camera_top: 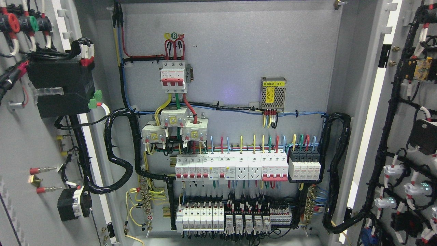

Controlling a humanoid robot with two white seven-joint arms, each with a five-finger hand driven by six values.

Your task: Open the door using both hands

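Head view: both doors open, edges cropped; cabinet wiring exposed.

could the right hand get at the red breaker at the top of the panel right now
Probably, though no hand is in view. Both doors, left and right, stand swung wide, and nothing hangs in front of the red breaker on the back panel. Reach cannot be judged.
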